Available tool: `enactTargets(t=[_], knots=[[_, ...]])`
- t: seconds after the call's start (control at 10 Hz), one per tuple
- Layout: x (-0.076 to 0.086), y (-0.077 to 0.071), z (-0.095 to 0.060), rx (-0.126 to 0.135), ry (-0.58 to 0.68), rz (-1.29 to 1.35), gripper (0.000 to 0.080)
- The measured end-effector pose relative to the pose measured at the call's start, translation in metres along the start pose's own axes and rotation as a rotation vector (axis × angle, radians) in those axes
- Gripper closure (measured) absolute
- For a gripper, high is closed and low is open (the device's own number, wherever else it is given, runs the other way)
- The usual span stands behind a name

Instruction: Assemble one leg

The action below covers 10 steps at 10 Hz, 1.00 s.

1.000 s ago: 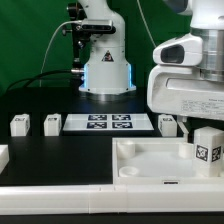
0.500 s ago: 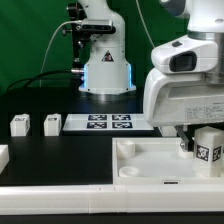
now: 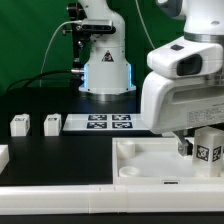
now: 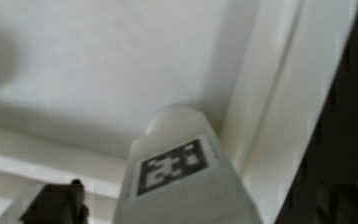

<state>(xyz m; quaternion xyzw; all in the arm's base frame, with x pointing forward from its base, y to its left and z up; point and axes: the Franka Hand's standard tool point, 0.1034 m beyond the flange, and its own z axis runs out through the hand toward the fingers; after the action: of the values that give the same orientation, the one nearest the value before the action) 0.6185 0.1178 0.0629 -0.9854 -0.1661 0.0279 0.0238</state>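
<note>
In the wrist view a dark fingertip (image 4: 55, 200) of the gripper (image 3: 185, 145) shows at the edge, blurred, and in the exterior view the fingers are partly behind the big white wrist housing; the jaws are spread. Just beside the gripper stands the leg (image 3: 207, 148), upright, at the exterior view's right; it is a small block of smooth white plastic with a square black-and-white tag on the face toward the camera. Whether a finger touches it I cannot tell. In the wrist view the same leg (image 4: 179, 168) looks like a tall matte white post with flat sides, and its tag has a pixel-like pattern. The leg stands in the far right area of the large white tray-like piece (image 3: 150, 165), which has a raised rim, rounded inner corners and a dull plastic surface. This piece lies on the black table (image 3: 60, 150), whose surface is flat and without shine. Farther back, well apart from the gripper, the marker board (image 3: 108, 122) lies flat, a thin white strip with four square tags in a two-by-two grid. At the exterior view's left of it stand two other legs (image 3: 52, 124) (image 3: 19, 125), small white blocks with tags. Behind is the glossy white arm base (image 3: 105, 65) and a green curtain (image 3: 30, 40).
</note>
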Motion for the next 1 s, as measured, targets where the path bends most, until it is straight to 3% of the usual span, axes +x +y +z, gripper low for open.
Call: enactTargets(t=[0.5,0.6,0.7,0.8,1.0], knots=[[0.0002,0.0002,0.0002,-0.002,0.001,-0.021,0.0173],[0.0001,0.0003,0.0003,-0.002,0.001,-0.02,0.0348],[0.0001,0.0003,0.0004,-0.002,0.0,-0.02,0.0348],[0.0001,0.0004,0.0004,-0.002,0.0,-0.02,0.0511],[0.0001,0.0005,0.0004,-0.002,0.0,-0.02,0.0509]])
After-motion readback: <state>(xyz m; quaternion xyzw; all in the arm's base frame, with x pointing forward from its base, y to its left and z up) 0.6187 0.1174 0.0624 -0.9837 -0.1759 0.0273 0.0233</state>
